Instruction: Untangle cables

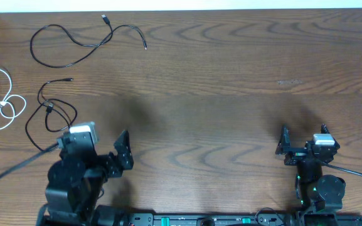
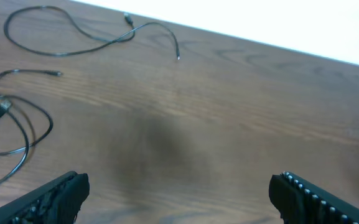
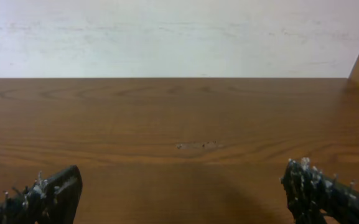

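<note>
Three cables lie apart at the table's left. One black cable (image 1: 74,41) (image 2: 98,42) curves along the far left. The white cable (image 1: 2,100) is looped at the left edge. A second black cable (image 1: 49,113) (image 2: 17,124) loops just beyond my left arm. My left gripper (image 1: 102,149) (image 2: 179,193) is open at the near left, with bare wood between its fingers and the nearer black cable to its left. At the near right, my right gripper (image 1: 303,147) (image 3: 182,190) is open and holds nothing. No loose cable shows near it.
The wooden table (image 1: 218,75) ends at a white wall along its far edge. A faint pale scuff (image 1: 290,81) (image 3: 196,145) marks the wood beyond the right gripper. A thick black arm cable (image 1: 11,166) runs off to the left from the left arm.
</note>
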You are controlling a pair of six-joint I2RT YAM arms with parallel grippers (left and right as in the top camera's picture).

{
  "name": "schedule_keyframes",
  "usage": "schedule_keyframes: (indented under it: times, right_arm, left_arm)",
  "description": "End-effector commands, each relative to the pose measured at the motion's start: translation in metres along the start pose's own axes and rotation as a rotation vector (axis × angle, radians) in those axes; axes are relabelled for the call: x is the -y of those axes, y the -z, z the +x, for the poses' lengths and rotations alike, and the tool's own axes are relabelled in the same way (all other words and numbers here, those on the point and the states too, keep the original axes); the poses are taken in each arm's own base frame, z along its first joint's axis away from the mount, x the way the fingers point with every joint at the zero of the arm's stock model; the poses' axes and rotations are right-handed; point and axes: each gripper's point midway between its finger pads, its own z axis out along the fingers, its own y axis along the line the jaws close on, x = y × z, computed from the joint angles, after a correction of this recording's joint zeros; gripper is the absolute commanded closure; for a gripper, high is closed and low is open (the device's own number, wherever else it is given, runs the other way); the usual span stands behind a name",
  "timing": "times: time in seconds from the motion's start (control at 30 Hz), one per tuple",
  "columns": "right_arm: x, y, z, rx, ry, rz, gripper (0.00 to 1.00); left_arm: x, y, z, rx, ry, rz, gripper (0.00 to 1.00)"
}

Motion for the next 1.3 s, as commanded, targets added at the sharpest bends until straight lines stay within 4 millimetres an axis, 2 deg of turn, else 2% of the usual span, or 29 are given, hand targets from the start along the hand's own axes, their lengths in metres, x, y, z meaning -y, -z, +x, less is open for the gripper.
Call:
schedule_keyframes:
  times: [0.0,0.2,0.43,0.77,1.27]
  right_arm:
    - [-0.002,0.0,0.0,0.001,-0.011,-0.01,0.01]
    - [-0.002,0.0,0.0,0.001,-0.01,-0.01,0.01]
    - [-0.002,0.0,0.0,0.001,-0.01,-0.01,0.01]
    - [-0.002,0.0,0.0,0.001,-0.01,-0.01,0.01]
    - [-0.002,0.0,0.0,0.001,-0.01,-0.01,0.01]
  left_arm:
    - [-0.002,0.006,0.005,0.041,-0.031,0.02,0.02]
    - [-0.013,0.01,0.014,0.084,-0.009,-0.01,0.02]
    - [-0.016,-0.003,0.025,0.076,-0.112,-0.015,0.02]
    - [-0.018,-0.02,0.036,0.151,-0.127,0.005,0.02]
    - [-0.017,-0.042,0.032,0.349,-0.14,0.04,0.02]
